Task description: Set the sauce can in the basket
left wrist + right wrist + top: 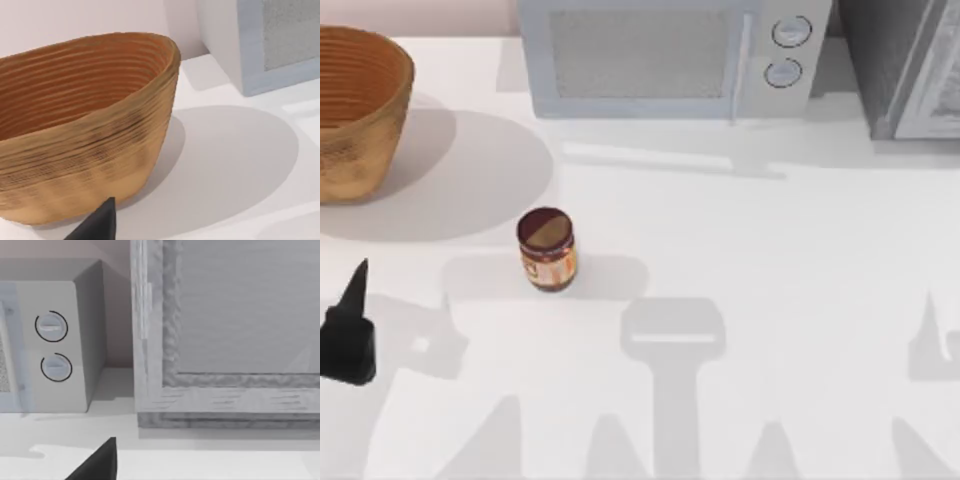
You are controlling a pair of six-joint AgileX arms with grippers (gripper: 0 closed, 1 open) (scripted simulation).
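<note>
A pale grey microwave [670, 58] with two round dials stands at the white table's [770, 250] back edge, its top cut off. The large golden-brown woven wicker basket [355, 110] sits at the back left corner, partly cropped. The small sauce can [547, 249], maroon-topped with an orange label, stands upright left of centre, well apart from the basket. The left gripper [350, 330] hangs at the left edge; whether it is parted or closed I cannot tell.
</note>
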